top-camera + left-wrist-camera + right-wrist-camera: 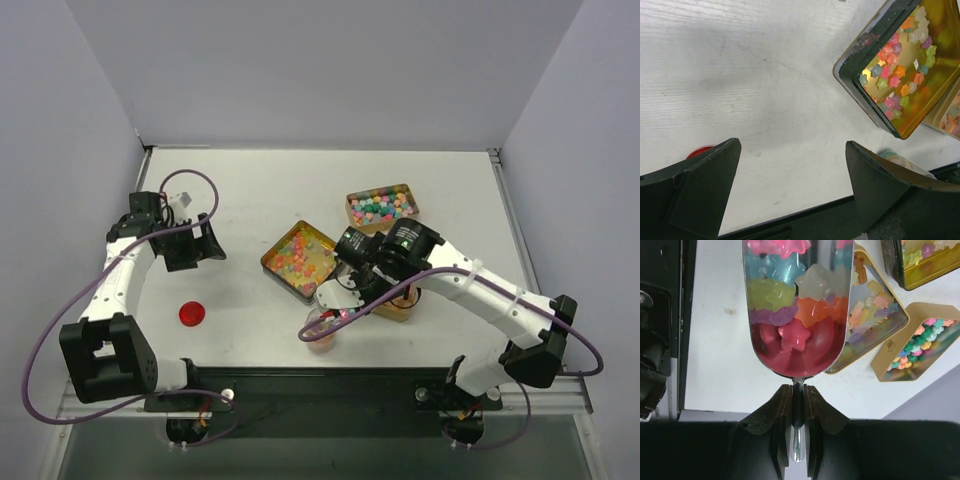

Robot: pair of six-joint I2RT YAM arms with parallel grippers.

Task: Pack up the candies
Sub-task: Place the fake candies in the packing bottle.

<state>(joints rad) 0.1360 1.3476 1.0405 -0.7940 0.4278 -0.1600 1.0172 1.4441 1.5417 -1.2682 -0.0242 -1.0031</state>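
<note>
My right gripper (798, 390) is shut on the thin handle of a metal scoop (757, 315) that is full of star-shaped candies (790, 335) in pink, orange, green and white. In the top view the right gripper (350, 273) holds the scoop (336, 296) just above a small clear jar (322, 331) near the front edge. A gold tin (299, 260) at the centre holds more star candies (895, 75). My left gripper (208, 244) is open and empty at the left, its fingers (710, 175) wide apart above bare table.
A gold tin of brightly coloured candies (382, 206) stands at the back right. Another gold tin (396, 305) lies partly under my right arm. A red round lid (191, 314) lies front left, behind my left finger in the left wrist view (700, 150).
</note>
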